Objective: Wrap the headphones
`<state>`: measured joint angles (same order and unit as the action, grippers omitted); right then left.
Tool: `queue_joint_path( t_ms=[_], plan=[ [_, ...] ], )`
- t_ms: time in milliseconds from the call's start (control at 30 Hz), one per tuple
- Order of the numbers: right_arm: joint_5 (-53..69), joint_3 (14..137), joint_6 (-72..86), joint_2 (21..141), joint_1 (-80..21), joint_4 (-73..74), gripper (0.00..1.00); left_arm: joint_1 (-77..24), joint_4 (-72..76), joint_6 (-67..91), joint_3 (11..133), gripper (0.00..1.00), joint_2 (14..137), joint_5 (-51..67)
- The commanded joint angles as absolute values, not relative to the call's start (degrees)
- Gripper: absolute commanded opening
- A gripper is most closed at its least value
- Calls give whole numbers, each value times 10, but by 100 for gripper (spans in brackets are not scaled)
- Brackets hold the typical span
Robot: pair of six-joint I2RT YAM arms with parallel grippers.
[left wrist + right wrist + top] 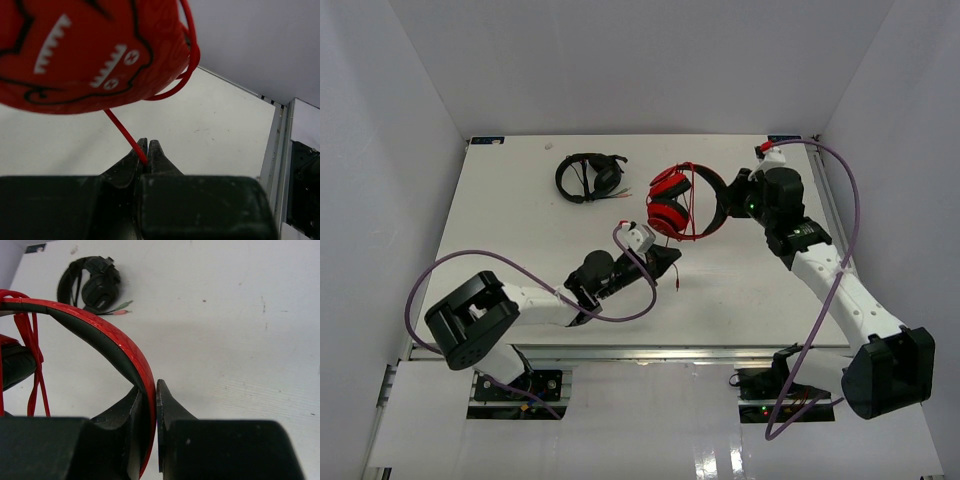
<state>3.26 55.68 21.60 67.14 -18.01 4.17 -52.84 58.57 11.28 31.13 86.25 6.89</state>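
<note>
Arching glossy red headphones [107,332] between right fingers [172,410]

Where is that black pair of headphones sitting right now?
In the top view, the black headphones lie on the far side of the table, left of centre, just left of the red headphones.

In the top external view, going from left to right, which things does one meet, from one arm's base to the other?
The left arm's base → black headphones → red headphones → right arm's base.
</note>
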Motion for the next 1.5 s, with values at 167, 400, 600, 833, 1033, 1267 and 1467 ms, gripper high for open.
queue_joint_path(
  t_ms=[167,400,600,833,1033,1267,1467],
  plan=[
    [-158,506,136,722,-201,-138,8,-540,552,145,336,9,957,100],
    [-178,463,93,787,-206,-192,8,-539,536,160,372,11,1026,106],
    [-187,452,83,835,-207,-214,8,-539,541,180,388,17,1068,112],
    [-186,460,78,888,-207,-219,8,-539,531,187,393,25,1075,123],
    [-177,460,71,910,-207,-220,8,-539,528,190,368,33,1042,131],
    [-165,456,62,915,-206,-220,8,-540,466,173,351,46,955,156],
    [-148,446,54,907,-203,-223,23,-541,404,156,318,59,860,166]
  ],
)
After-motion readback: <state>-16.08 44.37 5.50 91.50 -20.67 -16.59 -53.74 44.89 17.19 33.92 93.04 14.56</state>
